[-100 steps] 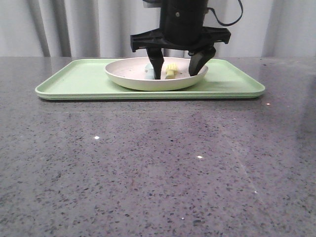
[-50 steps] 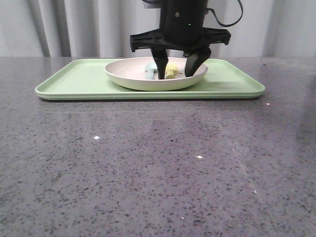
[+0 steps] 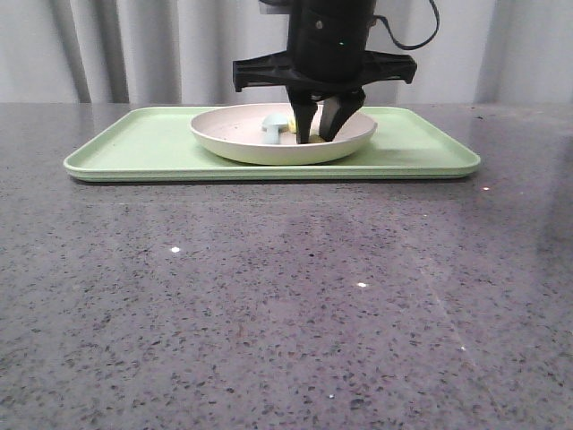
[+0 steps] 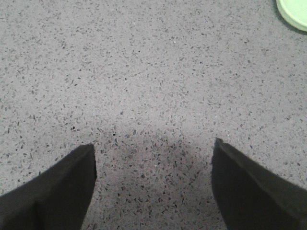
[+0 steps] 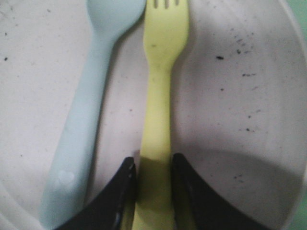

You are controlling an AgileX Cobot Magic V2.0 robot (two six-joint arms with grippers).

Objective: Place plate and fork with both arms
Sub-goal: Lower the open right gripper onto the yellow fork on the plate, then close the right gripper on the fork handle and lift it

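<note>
The cream-pink plate (image 3: 242,139) sits on a light-green tray (image 3: 134,148) at the back of the table. My right gripper (image 3: 316,133) reaches down into the plate, its jaws closed on the handle of the yellow fork (image 5: 160,96), which lies flat in the plate (image 5: 240,96). In the front view the fork (image 3: 311,137) shows as a yellow sliver between the fingers and a yellow patch just left of them. In the right wrist view the gripper (image 5: 153,165) pinches the fork's handle from both sides. My left gripper (image 4: 153,151) is open and empty over bare speckled table, out of the front view.
A pale blue-green spoon (image 5: 86,110) lies in the plate right beside the fork; its bowl shows in the front view (image 3: 273,121). A corner of the green tray (image 4: 295,12) shows in the left wrist view. Grey curtains hang behind the table.
My right gripper's jaws have drawn together from wide open to closed on the yellow fork in the plate. The plate and tray have not moved.
</note>
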